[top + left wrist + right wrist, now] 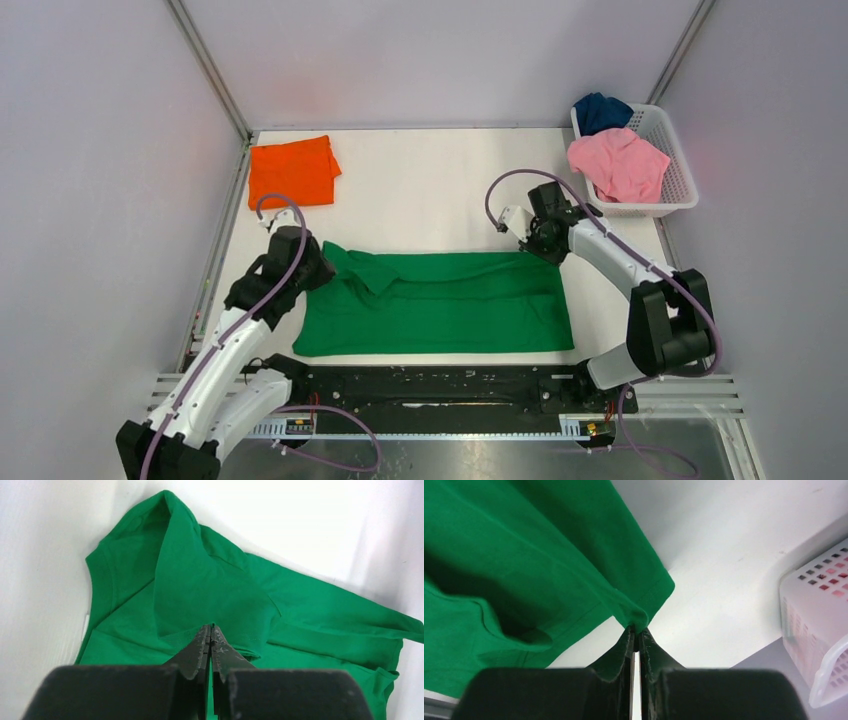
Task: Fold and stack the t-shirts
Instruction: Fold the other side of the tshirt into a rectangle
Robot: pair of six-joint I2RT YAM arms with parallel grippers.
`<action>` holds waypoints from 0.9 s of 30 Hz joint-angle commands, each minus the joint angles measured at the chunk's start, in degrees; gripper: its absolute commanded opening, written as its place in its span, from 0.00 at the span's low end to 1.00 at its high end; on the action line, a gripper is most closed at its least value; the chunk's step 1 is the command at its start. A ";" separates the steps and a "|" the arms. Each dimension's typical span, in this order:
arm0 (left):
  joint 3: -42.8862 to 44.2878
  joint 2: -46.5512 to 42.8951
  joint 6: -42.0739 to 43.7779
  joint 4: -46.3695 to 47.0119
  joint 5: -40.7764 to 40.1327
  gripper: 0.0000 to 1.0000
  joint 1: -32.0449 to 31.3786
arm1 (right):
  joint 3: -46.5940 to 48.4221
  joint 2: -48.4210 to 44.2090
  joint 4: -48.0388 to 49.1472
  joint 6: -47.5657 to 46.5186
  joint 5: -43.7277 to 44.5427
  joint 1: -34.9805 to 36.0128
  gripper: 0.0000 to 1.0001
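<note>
Half-folded on the near tabletop (430, 190), the green t-shirt (440, 305) is pinched by the left claw (211, 630) at a fold and the right claw (637, 632) at a hem corner; that slim bite may slip, skewing the fold

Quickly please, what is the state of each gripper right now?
Left gripper: closed, pinching a fold of the green t-shirt.
Right gripper: closed, pinching a corner of the same green t-shirt.
</note>
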 commanded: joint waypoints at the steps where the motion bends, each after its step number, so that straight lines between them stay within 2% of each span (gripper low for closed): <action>1: -1.01 -3.22 -3.18 -3.56 -1.16 0.00 -0.22 | -1.99 -4.29 -0.19 2.33 6.58 1.31 0.09; 8: -3.42 -8.68 -6.33 -8.97 -1.01 0.00 -0.21 | -3.77 -6.42 -1.76 5.61 8.49 3.10 0.12; 13: -6.13 -10.53 -10.04 -12.28 0.50 0.00 -1.05 | -7.08 -6.50 -1.62 10.69 9.21 4.55 0.21; 14: -6.21 -11.14 -10.89 -12.68 0.88 0.03 -1.28 | -8.25 -6.58 -1.43 11.55 10.28 4.92 0.24; 17: -6.01 -13.50 -12.67 -14.73 0.83 0.23 -1.79 | -10.65 -7.24 -1.49 15.00 14.20 5.35 0.30; 20: -4.61 -15.83 -13.58 -17.06 1.86 0.55 -2.14 | -10.56 -9.47 -3.90 17.66 16.93 5.38 0.38; 22: -3.07 -17.19 -13.60 -18.87 1.03 0.96 -2.23 | -10.45 -12.30 -4.98 19.13 18.10 5.40 0.51; 23: -1.69 -17.65 -13.43 -19.66 0.42 0.99 -2.24 | -10.23 -13.87 -5.68 19.68 18.31 5.39 0.80; 24: -0.61 -17.69 -13.26 -19.74 0.00 0.99 -2.20 | -10.05 -15.62 -6.30 20.15 18.13 5.40 0.97; 27: 2.33 -15.86 -11.24 -17.46 0.58 0.99 -2.24 | -8.98 -21.18 -6.60 21.04 17.34 5.35 1.00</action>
